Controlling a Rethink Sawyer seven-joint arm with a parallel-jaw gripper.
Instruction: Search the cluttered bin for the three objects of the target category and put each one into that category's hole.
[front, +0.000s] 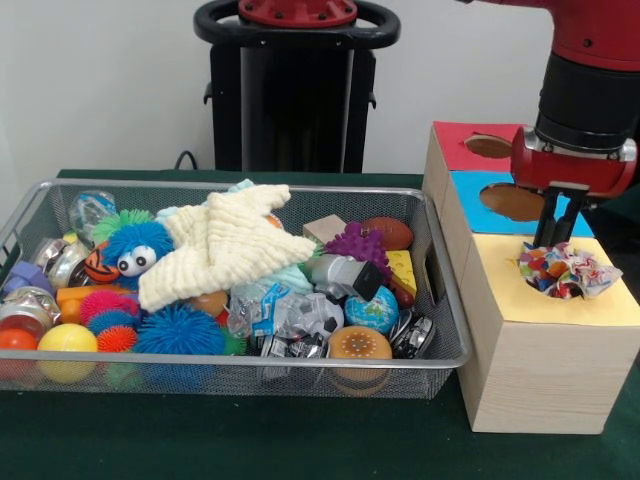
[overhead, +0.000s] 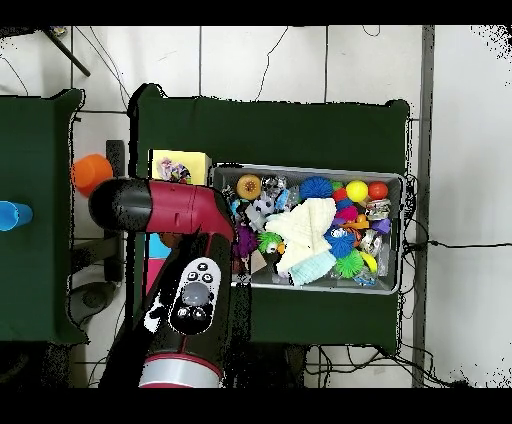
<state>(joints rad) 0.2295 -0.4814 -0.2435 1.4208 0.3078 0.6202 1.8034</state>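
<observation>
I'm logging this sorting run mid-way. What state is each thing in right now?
Gripper: over the yellow section, fingers down at the crumpled ball.
Crumpled ball: sitting in the yellow hole, not dropped through.
Blue hole: nothing in it.
Red hole: nothing in it.
Wire bin: full of toys.
Cream star: lying on top of the pile.

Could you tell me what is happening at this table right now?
The robot's arm is over the wooden box beside the wire bin. Its gripper is down at the yellow section's hole, where a crumpled multicoloured ball sits in the opening. Whether the fingers are gripping it is unclear. The bin is full of toys, with a cream knitted star on top.
</observation>
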